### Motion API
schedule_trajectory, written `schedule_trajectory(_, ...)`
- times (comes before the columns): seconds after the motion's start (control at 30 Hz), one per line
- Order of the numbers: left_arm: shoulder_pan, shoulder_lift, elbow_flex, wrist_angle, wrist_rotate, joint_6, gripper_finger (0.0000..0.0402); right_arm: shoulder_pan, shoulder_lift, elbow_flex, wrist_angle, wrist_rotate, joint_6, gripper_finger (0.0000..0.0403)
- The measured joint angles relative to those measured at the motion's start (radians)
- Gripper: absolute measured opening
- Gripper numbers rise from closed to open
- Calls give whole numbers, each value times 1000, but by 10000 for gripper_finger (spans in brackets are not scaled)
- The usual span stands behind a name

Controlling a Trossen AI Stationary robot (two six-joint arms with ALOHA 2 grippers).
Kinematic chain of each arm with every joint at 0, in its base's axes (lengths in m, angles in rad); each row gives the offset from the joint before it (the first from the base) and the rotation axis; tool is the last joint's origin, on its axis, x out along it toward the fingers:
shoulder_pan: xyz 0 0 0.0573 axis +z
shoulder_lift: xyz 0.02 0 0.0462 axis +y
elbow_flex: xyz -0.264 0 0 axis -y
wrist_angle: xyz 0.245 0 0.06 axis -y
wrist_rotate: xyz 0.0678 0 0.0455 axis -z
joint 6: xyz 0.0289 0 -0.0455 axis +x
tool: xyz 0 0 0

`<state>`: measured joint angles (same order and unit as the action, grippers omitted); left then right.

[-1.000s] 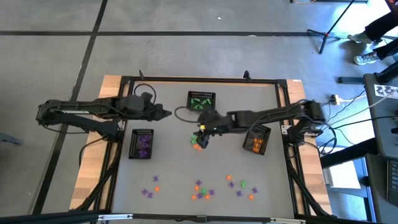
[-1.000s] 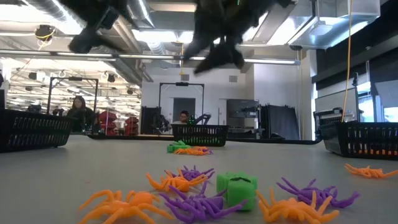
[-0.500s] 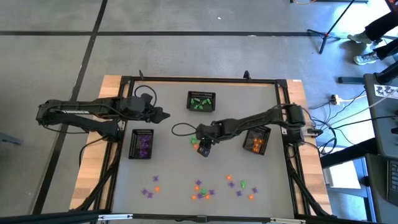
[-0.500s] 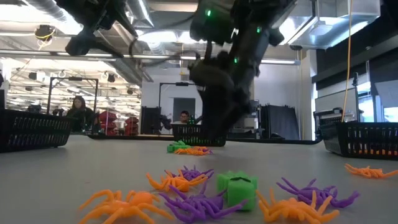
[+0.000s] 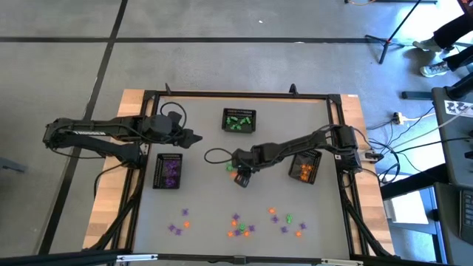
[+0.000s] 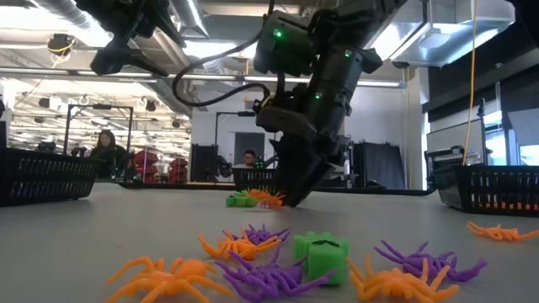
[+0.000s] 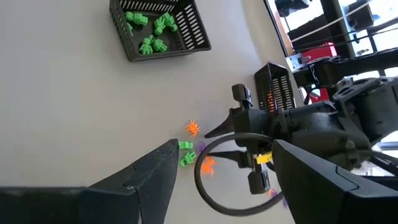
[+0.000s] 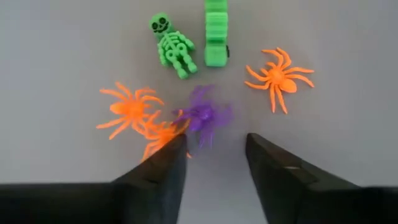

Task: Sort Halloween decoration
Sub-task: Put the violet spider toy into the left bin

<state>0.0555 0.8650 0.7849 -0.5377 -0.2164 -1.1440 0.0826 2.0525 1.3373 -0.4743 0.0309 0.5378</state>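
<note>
Since the earlier frames my right arm has swung away from the green basket and lowered to the table's middle, beside a small cluster of trinkets. My right gripper [image 8: 214, 165] now hangs just above the surface with its two dark fingers [image 8: 158, 171] parted, nothing clamped between them. A small purple plastic spider [image 8: 204, 115] lies on the table just ahead of the gap, blurred. Touching one fingertip is an orange plastic spider [image 8: 160, 134], with a second orange spider [image 8: 127, 107] overlapping it. Farther out lie a green plastic skeleton figure [image 8: 171, 46], a green ribbed block [image 8: 216, 32] and a third orange spider [image 8: 280, 73], each apart from the others.

My left gripper [image 5: 194, 137] waits above the table's left side, jaws wide and empty.

Outward, the black mesh rectangular basket [image 5: 239, 120] at the far edge holds green pieces, the basket on the left [image 5: 169, 171] holds purple ones, and the basket on the right [image 5: 304, 165] holds orange ones. More purple, green and orange trinkets [image 5: 242, 224] lie scattered along the near edge of the grey table [image 5: 199, 199].
</note>
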Motion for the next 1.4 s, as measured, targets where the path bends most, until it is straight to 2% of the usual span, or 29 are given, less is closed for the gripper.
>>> schedule_trajectory(0.33, 0, 0, 0, 0, 0, 30, 250, -1, -23, -4, -5, -58, -4, 9)
schedule_trajectory(0.7, 0, 0, 0, -1, -3, 57, 250, 0, -102, -6, -17, -131, -19, 3)
schedule_trajectory(0.97, 0, 0, 0, 0, 8, 83, 250, 0, -175, -5, 43, -136, -14, 1)
schedule_trajectory(1.07, -4, 0, 0, 18, 52, 197, 250, 0, -207, -5, 124, -175, -13, 1)
schedule_trajectory(1.2, -48, 0, 0, 67, 97, 406, 250, -14, -242, -3, 267, -313, 11, 1)
schedule_trajectory(1.4, -182, 0, 0, 298, 101, 812, 250, -61, -256, -3, 447, -504, 131, 1)
